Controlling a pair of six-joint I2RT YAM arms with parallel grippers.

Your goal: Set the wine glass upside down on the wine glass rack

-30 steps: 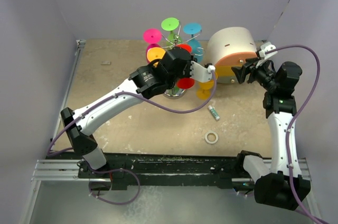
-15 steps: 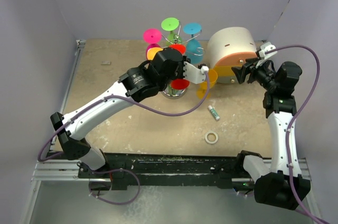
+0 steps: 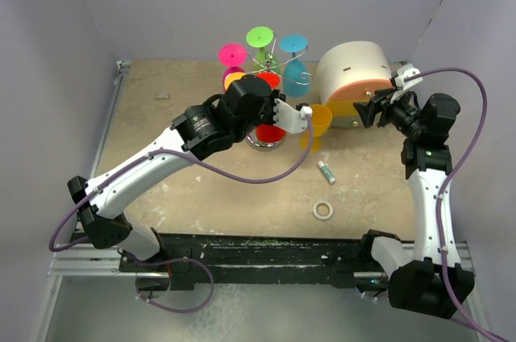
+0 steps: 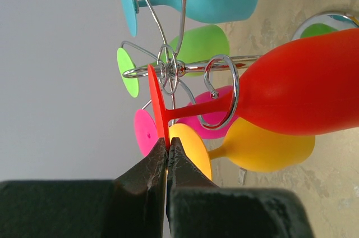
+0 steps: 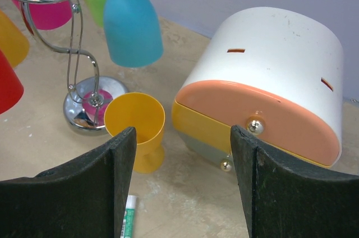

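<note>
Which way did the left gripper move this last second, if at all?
Yes: left gripper slid left in the top view, away from the drawer box.

Worn beige worktop [image 3: 201, 197]. At the far middle, a chrome wine glass rack [image 5: 90, 106] stands on its round mirror base. Just right of it a yellow glass [image 3: 317, 123] stands upright, beside a round white-and-orange drawer box [image 3: 355, 72]. Nearer lie a small tube [image 3: 326, 171] and a tape roll [image 3: 315, 210]. A small grey scrap [image 3: 161, 95] lies far left.
</note>
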